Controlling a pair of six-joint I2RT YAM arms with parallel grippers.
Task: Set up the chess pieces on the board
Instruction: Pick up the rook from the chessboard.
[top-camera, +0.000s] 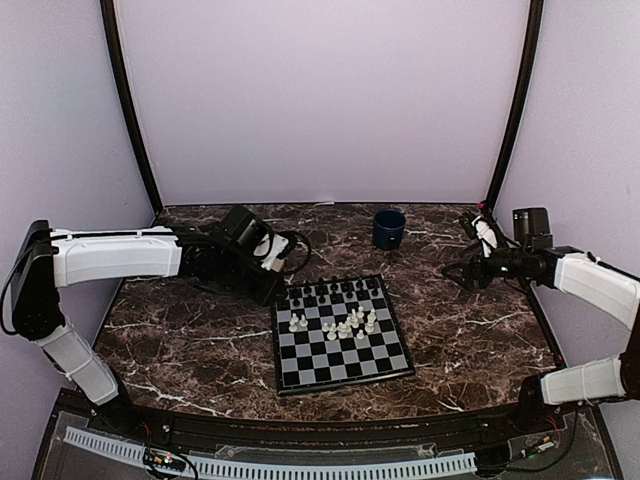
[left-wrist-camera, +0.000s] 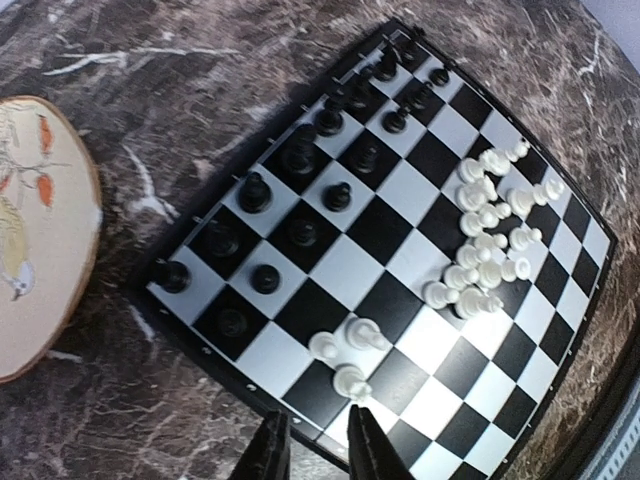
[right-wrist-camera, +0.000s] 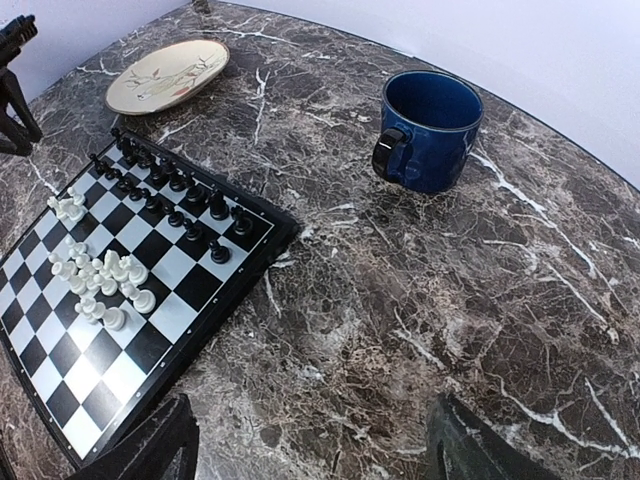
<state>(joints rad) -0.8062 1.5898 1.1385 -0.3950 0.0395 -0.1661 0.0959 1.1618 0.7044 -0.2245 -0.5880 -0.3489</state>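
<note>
One board (top-camera: 340, 362), one cup (top-camera: 389, 228), one plate (right-wrist-camera: 167, 75)

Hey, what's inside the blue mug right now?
The right wrist view looks down into the blue mug. Only its dark inner wall shows, with nothing sticking out above the rim. The mug's near wall covers the bottom, so anything small lying there cannot be seen.

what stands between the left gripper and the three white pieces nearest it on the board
Nothing visible. The left gripper hangs at the edge of the board, and the three white pieces lie just beyond its tips.
</note>
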